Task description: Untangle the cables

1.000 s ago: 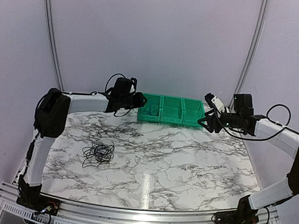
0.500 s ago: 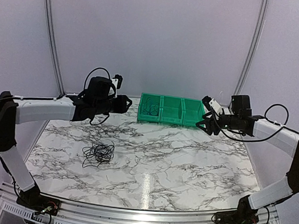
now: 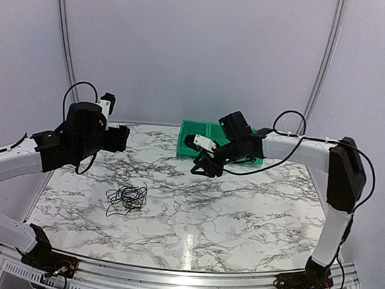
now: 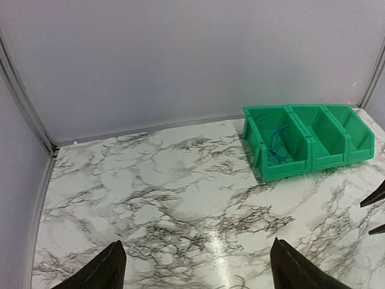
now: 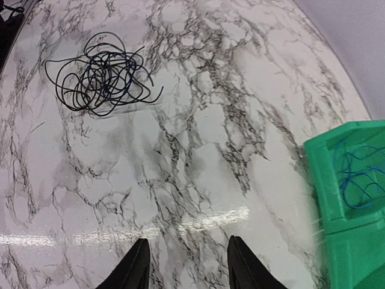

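A small tangle of thin black and dark-blue cables (image 3: 126, 198) lies on the marble table at the left; it also shows in the right wrist view (image 5: 101, 74). Only a wisp of it shows at the bottom edge of the left wrist view. A thin blue cable (image 4: 278, 139) lies in the leftmost of the green bins (image 3: 193, 152); it also shows in the right wrist view (image 5: 360, 174). My left gripper (image 3: 121, 140) is open and empty, above the table's left side, roughly over the tangle. My right gripper (image 3: 204, 166) is open and empty, over the table in front of the bins.
Three joined green bins (image 4: 347, 139) stand at the back centre against the wall. Metal frame rails (image 3: 65, 49) rise at both back corners. The table's left edge rail (image 4: 40, 198) runs beside my left gripper.
My left arm has swung left and back from the bins. My right arm has swung from the right side to the middle, in front of the bins. The tangle has not moved.
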Robot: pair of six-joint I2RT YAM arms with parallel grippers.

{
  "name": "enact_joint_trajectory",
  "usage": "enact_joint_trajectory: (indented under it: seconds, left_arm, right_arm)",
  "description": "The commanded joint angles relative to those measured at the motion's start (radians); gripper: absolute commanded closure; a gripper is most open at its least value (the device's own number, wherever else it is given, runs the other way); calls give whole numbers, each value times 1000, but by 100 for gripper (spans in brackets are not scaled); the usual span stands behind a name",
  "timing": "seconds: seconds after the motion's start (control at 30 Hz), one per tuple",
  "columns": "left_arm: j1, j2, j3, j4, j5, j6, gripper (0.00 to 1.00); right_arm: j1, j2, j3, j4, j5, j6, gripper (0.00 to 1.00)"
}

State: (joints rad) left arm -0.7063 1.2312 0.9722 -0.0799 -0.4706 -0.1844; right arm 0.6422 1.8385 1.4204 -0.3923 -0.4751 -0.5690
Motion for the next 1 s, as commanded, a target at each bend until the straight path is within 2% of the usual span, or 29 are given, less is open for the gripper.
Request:
enact_joint_trajectory:
  seconds: [0.0, 0.13, 0.27, 0.37, 0.43, 0.6, 0.73, 0.87, 0.97]
  left_arm:
    - [44, -72, -93, -28, -41, 90, 16]
    - [149, -14, -139, -67, 215, -31, 26]
    - [202, 87, -82, -174, 226, -135, 34]
    - [254, 128, -85, -241, 313, -255, 36]
    - [299, 125, -138, -241, 378, -346, 39]
    - [354, 118, -292, -57, 574, -536, 43]
    - [354, 205, -337, 34, 634, -613, 51]
    - [355, 235, -391, 151, 689, -663, 66]
    - [354, 238, -400, 182, 700, -671, 84]
  right_arm:
    - [112, 126, 113, -86, 17, 5, 57]
    - [178, 258, 254, -114, 2, 31, 62]
    - [221, 363, 361, -114, -7, 65, 64]
    - [250, 403, 424, -142, -4, 76, 64]
    - [257, 388, 407, -127, -6, 81, 64]
    - [258, 307, 288, -59, 1, 90, 62]
    - [258, 258, 232, -53, -12, 89, 61]
    - [258, 209, 188, -47, -21, 80, 60]
    - [258, 192, 156, -25, -17, 70, 60]
